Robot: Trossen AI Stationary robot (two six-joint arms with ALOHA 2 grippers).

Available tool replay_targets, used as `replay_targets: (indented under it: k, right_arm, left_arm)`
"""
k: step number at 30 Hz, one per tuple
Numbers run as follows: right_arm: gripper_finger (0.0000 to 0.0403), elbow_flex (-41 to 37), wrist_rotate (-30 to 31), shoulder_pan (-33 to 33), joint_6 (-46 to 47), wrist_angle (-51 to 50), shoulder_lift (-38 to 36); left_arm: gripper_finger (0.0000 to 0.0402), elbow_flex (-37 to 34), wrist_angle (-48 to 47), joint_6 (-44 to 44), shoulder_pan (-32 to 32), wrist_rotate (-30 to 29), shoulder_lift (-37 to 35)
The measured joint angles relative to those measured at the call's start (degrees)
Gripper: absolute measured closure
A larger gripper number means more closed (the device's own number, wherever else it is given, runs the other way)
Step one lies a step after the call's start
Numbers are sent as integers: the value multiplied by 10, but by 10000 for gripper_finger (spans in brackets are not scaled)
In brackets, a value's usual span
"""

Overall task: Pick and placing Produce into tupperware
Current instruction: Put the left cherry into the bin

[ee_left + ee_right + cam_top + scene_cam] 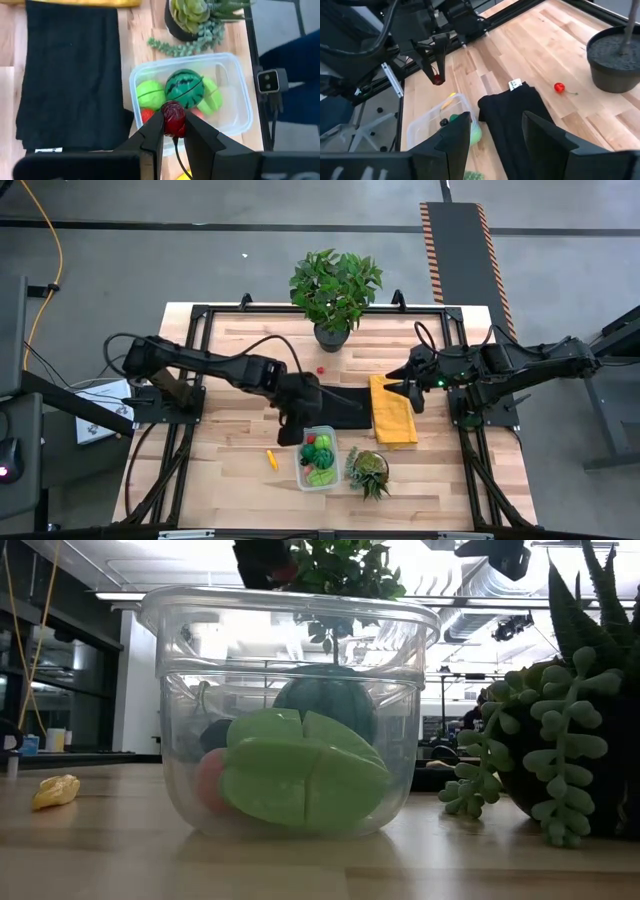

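Here the left gripper (174,131) hangs just above the tupperware (317,476), clamped on a dark red berry (173,117) with a bumpy, glossy skin and a thin dark stem trailing down between the fingers. The tupperware — clear plastic, rectangular, rounded corners — sits on the wooden table (240,480) just beside the small succulent (369,471). Inside it lie a striped green watermelon (184,89), lime-green round pieces (150,94) and something red. A small yellow-orange piece (271,459) lies on the wood near the tupperware, on the side away from the succulent. A red cherry (560,88) rests well apart, beyond the black cloth (340,404). The right gripper (493,131) waits over the yellow cloth — fingers spread, empty.
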Motion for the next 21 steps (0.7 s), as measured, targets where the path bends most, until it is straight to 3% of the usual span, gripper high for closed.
replay_targets:
  k: [21]
  right_arm:
    - [231,0,-40,0,-1,2,0]
  left_arm:
    - [346,2,5,-242,-117,-199,0]
